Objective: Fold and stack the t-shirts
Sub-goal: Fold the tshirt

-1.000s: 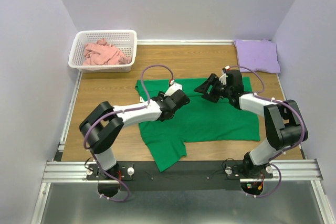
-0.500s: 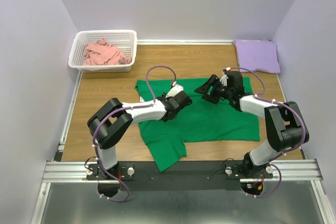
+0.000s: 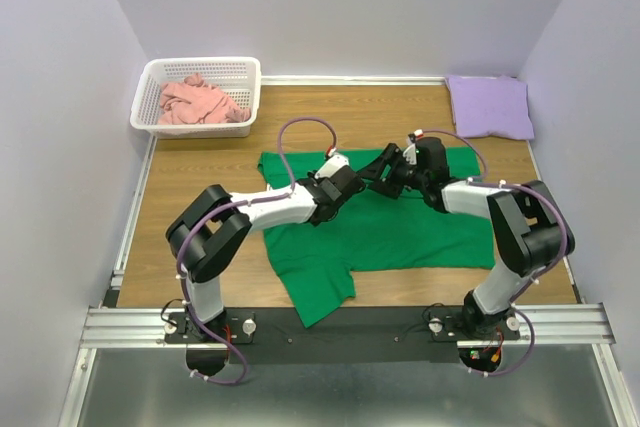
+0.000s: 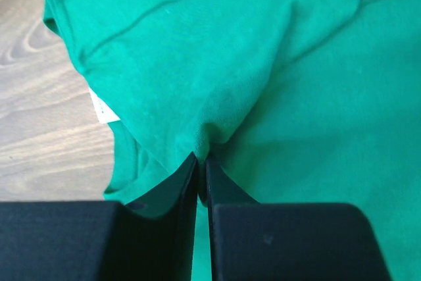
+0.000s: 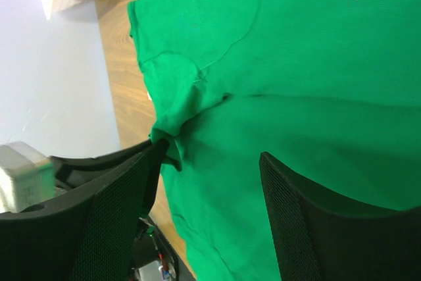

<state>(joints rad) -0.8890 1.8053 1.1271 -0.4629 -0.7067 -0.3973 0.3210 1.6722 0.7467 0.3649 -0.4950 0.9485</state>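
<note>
The green t-shirt (image 3: 400, 232) lies spread on the wooden table, one sleeve hanging toward the front edge. My left gripper (image 3: 345, 179) is shut on a pinch of the green t-shirt near its collar (image 4: 201, 137); the white neck label (image 4: 103, 108) shows to the left. My right gripper (image 3: 385, 173) is open just above the shirt (image 5: 309, 64), close to the left gripper, with its fingers (image 5: 118, 208) spread and empty. The lavender t-shirt (image 3: 490, 105) lies folded at the back right. The salmon pink t-shirt (image 3: 198, 102) is crumpled in the basket.
A white lattice basket (image 3: 150, 84) stands at the back left corner. Purple walls close in the table on three sides. Bare wood (image 3: 200, 172) shows left of the green shirt. The arm bases sit on a metal rail (image 3: 340, 322) at the front.
My right gripper has moved left toward the left gripper, over the shirt's collar area. My left gripper has shifted slightly right, closing on the cloth.
</note>
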